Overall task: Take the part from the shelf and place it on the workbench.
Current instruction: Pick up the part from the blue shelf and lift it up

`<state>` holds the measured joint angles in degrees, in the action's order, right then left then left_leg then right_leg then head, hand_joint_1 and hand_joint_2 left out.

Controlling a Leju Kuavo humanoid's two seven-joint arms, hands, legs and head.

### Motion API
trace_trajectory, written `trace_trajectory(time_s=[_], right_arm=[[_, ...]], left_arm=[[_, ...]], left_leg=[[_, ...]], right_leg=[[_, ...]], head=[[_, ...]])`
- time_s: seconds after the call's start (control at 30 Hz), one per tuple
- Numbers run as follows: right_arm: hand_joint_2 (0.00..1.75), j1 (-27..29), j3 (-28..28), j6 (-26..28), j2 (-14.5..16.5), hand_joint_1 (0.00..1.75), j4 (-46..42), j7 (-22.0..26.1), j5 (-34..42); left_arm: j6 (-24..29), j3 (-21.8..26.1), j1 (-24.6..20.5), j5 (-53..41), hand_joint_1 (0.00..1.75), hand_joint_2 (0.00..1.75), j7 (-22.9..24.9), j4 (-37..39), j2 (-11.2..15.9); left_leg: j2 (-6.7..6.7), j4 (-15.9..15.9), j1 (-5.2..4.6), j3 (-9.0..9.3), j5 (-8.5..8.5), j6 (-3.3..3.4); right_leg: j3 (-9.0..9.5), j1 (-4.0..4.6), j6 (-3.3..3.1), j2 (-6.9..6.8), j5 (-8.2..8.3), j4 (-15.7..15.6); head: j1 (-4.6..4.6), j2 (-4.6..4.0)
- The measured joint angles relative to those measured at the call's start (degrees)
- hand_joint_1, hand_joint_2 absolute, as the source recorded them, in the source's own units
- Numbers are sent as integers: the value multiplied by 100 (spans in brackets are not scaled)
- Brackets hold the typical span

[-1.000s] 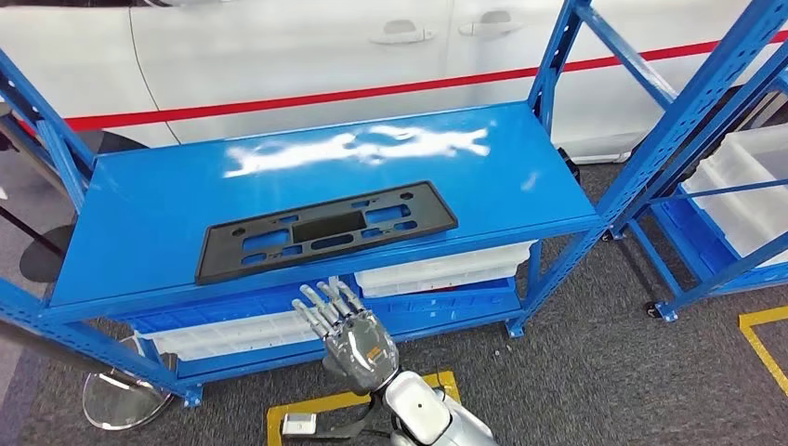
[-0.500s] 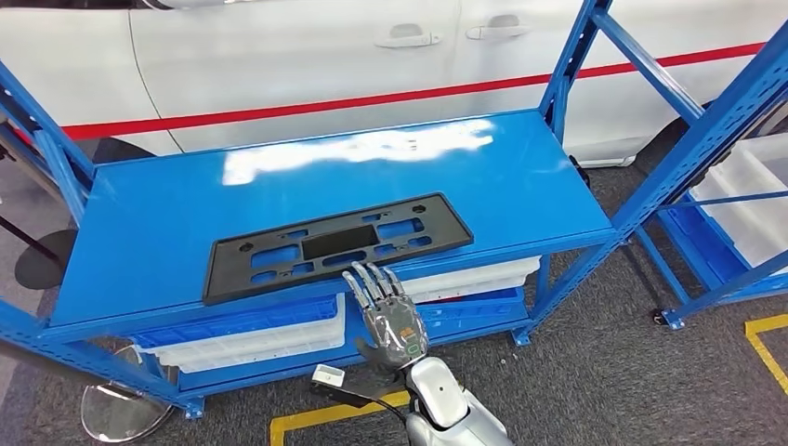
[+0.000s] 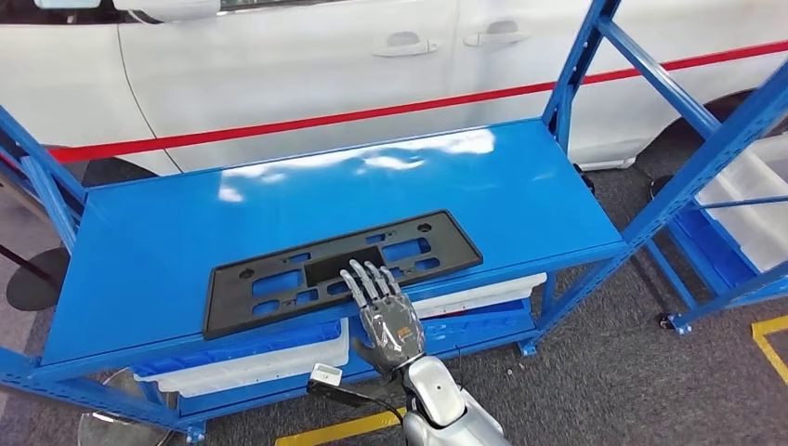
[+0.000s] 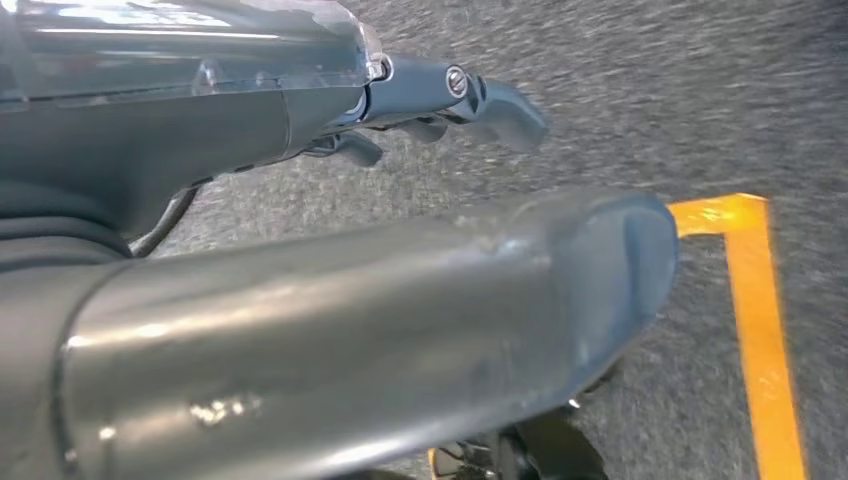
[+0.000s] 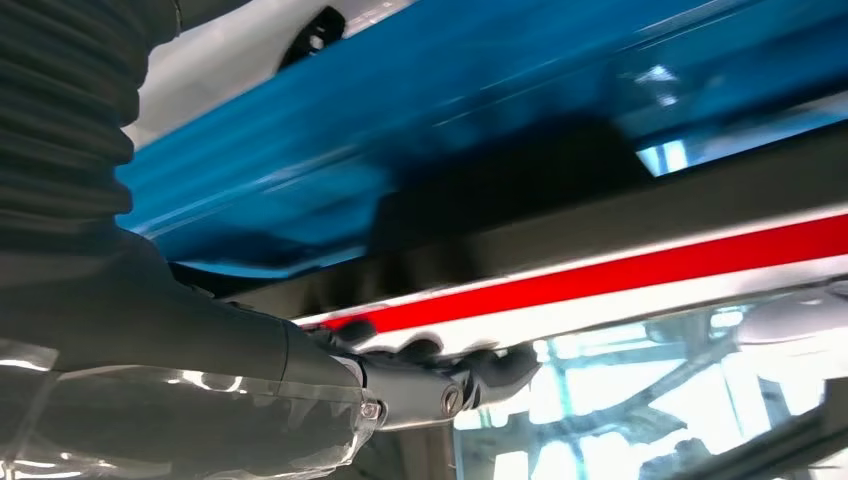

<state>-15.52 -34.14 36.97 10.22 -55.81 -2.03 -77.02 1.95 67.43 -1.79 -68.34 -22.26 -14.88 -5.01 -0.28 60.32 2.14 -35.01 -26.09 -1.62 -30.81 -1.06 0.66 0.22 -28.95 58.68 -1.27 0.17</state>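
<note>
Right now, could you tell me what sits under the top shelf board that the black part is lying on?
Under the blue shelf board sit white bins on the lower level. The board and the right hand cover most of them, so their contents cannot be seen. The black part lies flat on top.

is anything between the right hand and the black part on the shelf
Nothing visible. In the head view the right hand reaches over the front edge of the blue shelf, fingers spread at the near edge of the black part; contact cannot be judged.
</note>
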Motion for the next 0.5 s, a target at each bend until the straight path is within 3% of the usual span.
trace_trajectory(time_s=[0.03, 0.1, 0.2, 0.23, 0.27, 0.3, 0.37, 0.4, 0.43, 0.5], right_arm=[[175, 4, 0, 4, 6, 0, -7, 17, 17], [175, -2, 1, 11, 12, 0, -25, 56, 67], [175, 1, 2, 14, 19, 0, -38, 126, 171], [175, 10, 2, 11, 19, 0, -40, 144, 201], [175, 17, 2, 5, 19, 0, -50, 161, 226], [175, 19, 2, -4, 20, 0, -65, 175, 250], [175, 15, 2, -26, 27, 0, -116, 199, 285], [175, 9, 2, -33, 32, 0, -142, 208, 305], [175, 3, 1, -40, 39, 0, -168, 219, 333], [175, -7, 0, -60, 58, 0, -219, 240, 407]], left_arm=[[-2, 2, 2, -7, 0, 0, -2, 0, 5], [-8, 8, 7, -20, 0, 0, -7, 0, 10], [7, 18, -3, -67, 0, 0, -21, 0, 13], [12, 20, -6, -80, 0, 0, -24, 0, 13], [13, 23, -6, -90, 0, 0, -26, 0, 13], [13, 25, -6, -103, 0, 0, -28, 0, 13], [13, 29, -4, -122, 0, 0, -31, 0, 5], [12, 30, -6, -130, 0, 0, -31, 2, -7], [10, 31, -9, -136, 0, 0, -31, 3, -18], [7, 38, -13, -151, 0, 0, -26, 7, -33]], left_leg=[[-3, 21, -2, 1, 39, 71], [-1, 6, 0, 25, 27, 151], [-4, -6, -26, 54, -8, 230], [-7, -6, -43, 65, -23, 246], [-11, -6, -62, 84, -40, 259], [-16, -6, -79, 111, -59, 265], [-26, -12, -103, 176, -99, 265], [-32, -15, -118, 199, -118, 253], [-38, -24, -121, 211, -130, 233], [-43, -60, -119, 226, -138, 171]], right_leg=[[-1, -2, 29, -4, -28, 6], [-82, -18, 70, -12, -162, 201], [-658, -17, 89, -18, -565, 1216], [-865, -15, 81, -18, -617, 1512], [-987, -10, 62, -18, -560, 1627], [-1004, 5, 28, -17, -398, 1531], [-770, 65, -91, -11, 67, 853], [-628, 98, -158, -10, 223, 506], [-527, 127, -209, -10, 305, 263], [-463, 154, -250, -8, 307, 106]], head=[[19, 1], [51, 0], [88, 1], [95, 0], [97, -1], [99, -1], [104, 0], [99, 0], [103, 0], [109, -1]])
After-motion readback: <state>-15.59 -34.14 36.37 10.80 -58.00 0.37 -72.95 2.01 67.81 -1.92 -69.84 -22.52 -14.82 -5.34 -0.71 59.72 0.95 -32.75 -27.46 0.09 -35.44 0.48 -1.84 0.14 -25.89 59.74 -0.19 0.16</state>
